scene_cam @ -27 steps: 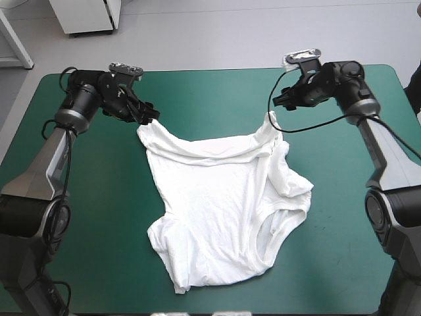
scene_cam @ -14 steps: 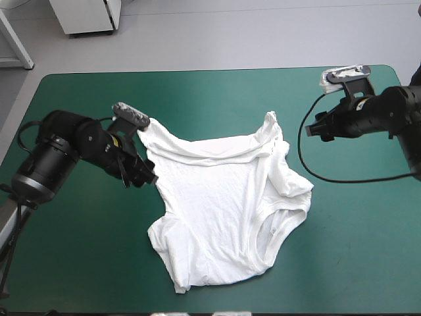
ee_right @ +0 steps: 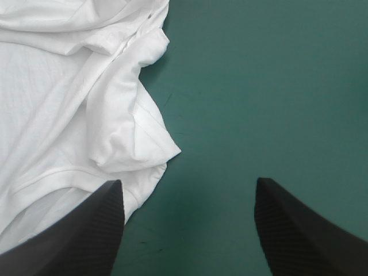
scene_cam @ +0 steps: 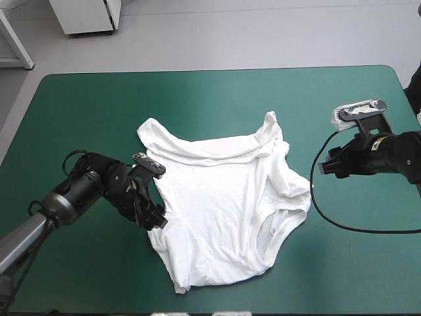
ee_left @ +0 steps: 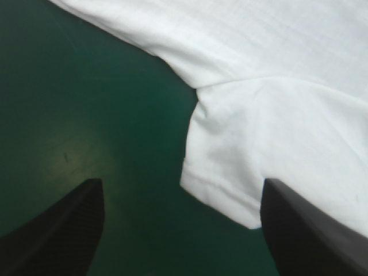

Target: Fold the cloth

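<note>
The white T-shirt [scene_cam: 217, 204] lies spread on the teal-green cover, rumpled along its far edge and right side. My left gripper [scene_cam: 155, 220] sits low at the shirt's left side. In the left wrist view it is open [ee_left: 183, 185], with a short sleeve [ee_left: 241, 167] lying between and ahead of the fingers, nothing held. My right gripper [scene_cam: 324, 168] hovers over bare cover a little to the right of the shirt. It is open too [ee_right: 188, 183], and the shirt's bunched right edge [ee_right: 126, 126] lies ahead of one finger, apart from it.
The teal-green cover [scene_cam: 79, 105] lies bare all around the shirt. Beyond the table's far edge stands a white cabinet [scene_cam: 85, 14].
Both grippers have let go of the shirt's far corners and drawn back toward the near side. The left one dropped to the left sleeve. The right one moved out to the shirt's right.
</note>
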Controlling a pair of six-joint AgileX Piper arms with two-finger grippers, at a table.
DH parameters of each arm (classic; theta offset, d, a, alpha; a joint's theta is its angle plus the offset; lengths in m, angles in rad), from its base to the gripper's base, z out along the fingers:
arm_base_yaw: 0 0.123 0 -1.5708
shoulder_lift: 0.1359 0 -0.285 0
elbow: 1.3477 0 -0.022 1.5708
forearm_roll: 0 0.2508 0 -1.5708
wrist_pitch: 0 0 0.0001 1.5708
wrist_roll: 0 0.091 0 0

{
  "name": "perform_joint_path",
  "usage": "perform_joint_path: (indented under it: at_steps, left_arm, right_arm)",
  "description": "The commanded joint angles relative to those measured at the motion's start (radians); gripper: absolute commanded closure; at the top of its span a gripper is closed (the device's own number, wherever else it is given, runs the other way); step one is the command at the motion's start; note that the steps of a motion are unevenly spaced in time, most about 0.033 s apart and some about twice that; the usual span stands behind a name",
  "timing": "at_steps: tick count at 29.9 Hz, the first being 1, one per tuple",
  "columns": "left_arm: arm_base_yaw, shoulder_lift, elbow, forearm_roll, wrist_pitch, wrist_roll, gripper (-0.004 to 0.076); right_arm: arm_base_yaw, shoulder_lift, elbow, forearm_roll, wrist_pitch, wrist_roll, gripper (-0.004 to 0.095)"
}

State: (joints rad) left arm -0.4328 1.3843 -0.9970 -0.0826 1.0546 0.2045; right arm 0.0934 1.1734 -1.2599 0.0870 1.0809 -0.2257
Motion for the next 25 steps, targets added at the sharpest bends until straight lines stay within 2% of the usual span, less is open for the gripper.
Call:
perform_joint_path:
  at_steps: [1,11,14,17,22,25]
  left_arm:
    - [-0.021,-0.003,-0.007,-0.021,-0.055,0.004,0.0175]
    - [-0.082,0.164,0.002,-0.029,-0.094,0.004,0.0176]
    - [-0.082,0.209,0.002,-0.038,-0.096,0.002,0.0222]
    - [-0.082,0.248,0.002,-0.071,-0.096,0.019,0.0332]
    - [-0.082,0.297,0.002,-0.113,-0.101,0.046,0.0561]
    - [-0.082,0.315,0.002,-0.117,-0.115,0.054,0.0666]
  right_arm:
    - [0.002,-0.024,-0.021,-0.001,-0.057,-0.006,0.0287]
    - [0.002,-0.001,-0.018,-0.076,-0.047,0.022,0.0287]
    - [0.002,0.015,-0.018,-0.080,-0.043,0.030,0.0287]
    - [0.002,0.028,-0.010,-0.080,-0.043,0.036,0.0287]
    - [0.002,0.067,0.045,-0.078,-0.062,0.039,0.0304]
    - [0.002,0.114,0.072,-0.073,-0.068,0.039,0.0304]
